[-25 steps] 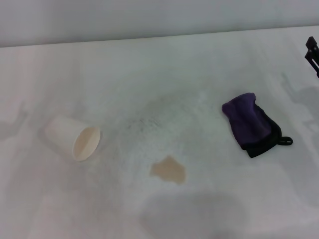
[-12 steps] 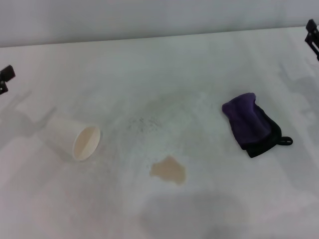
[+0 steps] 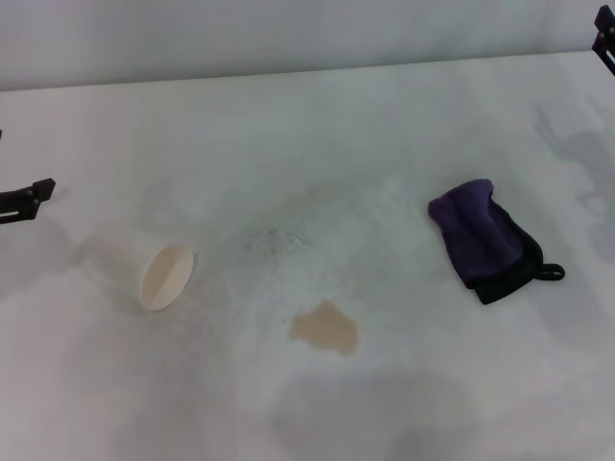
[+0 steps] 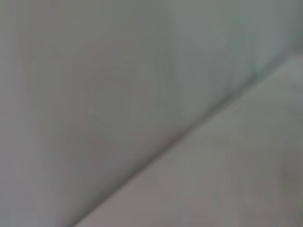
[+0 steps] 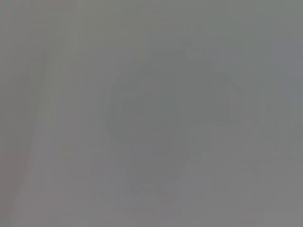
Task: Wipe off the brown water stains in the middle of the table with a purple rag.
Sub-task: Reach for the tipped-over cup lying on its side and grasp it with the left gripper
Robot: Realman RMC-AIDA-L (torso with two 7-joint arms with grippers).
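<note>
The purple rag (image 3: pixel 483 240), a dark purple bundle with black edging and a small black loop, lies on the white table (image 3: pixel 317 134) at the right. The brown water stain (image 3: pixel 326 328) is a small tan blotch near the table's front middle, left of the rag. My left gripper (image 3: pixel 24 200) shows only as a black tip at the left edge, left of the paper cup. My right gripper (image 3: pixel 605 38) shows only as a black tip at the top right corner, far behind the rag. The wrist views show only blurred grey surfaces.
A white paper cup (image 3: pixel 159 274) lies on its side at the left, mouth toward me. Faint grey speckles mark the table's middle. The table's far edge meets a grey wall at the back.
My left gripper has come into view at the left edge and moved right and down. My right gripper has moved up toward the top right corner. Rag, stain and cup have not moved.
</note>
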